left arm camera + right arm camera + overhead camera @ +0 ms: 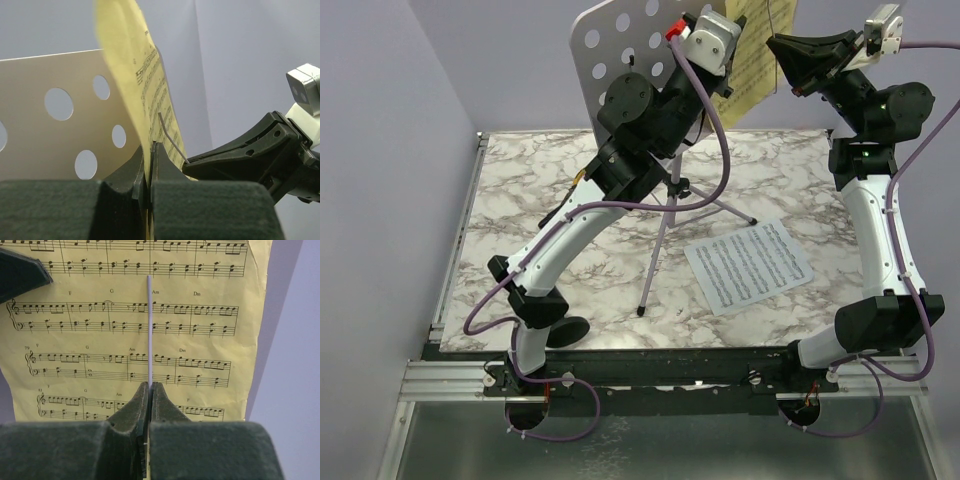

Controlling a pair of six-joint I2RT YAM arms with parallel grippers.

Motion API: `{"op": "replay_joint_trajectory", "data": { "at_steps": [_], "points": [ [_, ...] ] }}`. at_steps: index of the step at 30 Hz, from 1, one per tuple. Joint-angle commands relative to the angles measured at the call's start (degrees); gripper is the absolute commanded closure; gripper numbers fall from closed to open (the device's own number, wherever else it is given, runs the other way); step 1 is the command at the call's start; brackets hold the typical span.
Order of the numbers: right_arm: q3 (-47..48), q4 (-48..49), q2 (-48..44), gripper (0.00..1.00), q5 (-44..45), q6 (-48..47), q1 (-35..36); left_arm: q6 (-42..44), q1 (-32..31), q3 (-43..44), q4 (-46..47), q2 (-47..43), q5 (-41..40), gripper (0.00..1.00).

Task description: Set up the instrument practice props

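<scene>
The pale hole-punched music stand (620,45) rises on its thin tripod (660,240) at the back of the marble table. A yellow sheet-music page (757,60) hangs upright to the right of its plate. My left gripper (151,146) is shut on that yellow page's (130,60) edge. My right gripper (150,386) is shut on a thin grey wire (150,330) that lies across the printed face of the page (200,340). From the left wrist, the right gripper's fingers (240,150) reach in from the right with the wire (170,137). A white music page (750,262) lies flat on the table.
The marble tabletop (520,200) is bordered by lilac walls at the back and left. A black rounded shape (566,330) sits at the front edge by the left arm's base. The tripod's feet spread towards the middle (641,312) and the right (752,220).
</scene>
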Motion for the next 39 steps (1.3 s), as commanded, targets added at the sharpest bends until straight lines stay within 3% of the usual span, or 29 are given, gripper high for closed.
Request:
{"op": "replay_joint_trajectory", "data": {
  "at_steps": [1,15,39],
  "points": [
    [0.1,1.8,-1.9,0.99,-2.0,0.4,-0.1,4.1,-0.2,2.1,1.0,1.4,3.9,1.00],
    [-0.2,1.7,-1.7,0.99,-2.7,0.4,-0.1,15.4,0.1,2.3,-2.3,1.2,7.5,1.00],
    [-1.6,3.7,-1.9,0.96,-2.9,2.7,-0.1,19.6,0.4,3.7,-5.0,-0.9,10.7,1.00]
  ]
}}
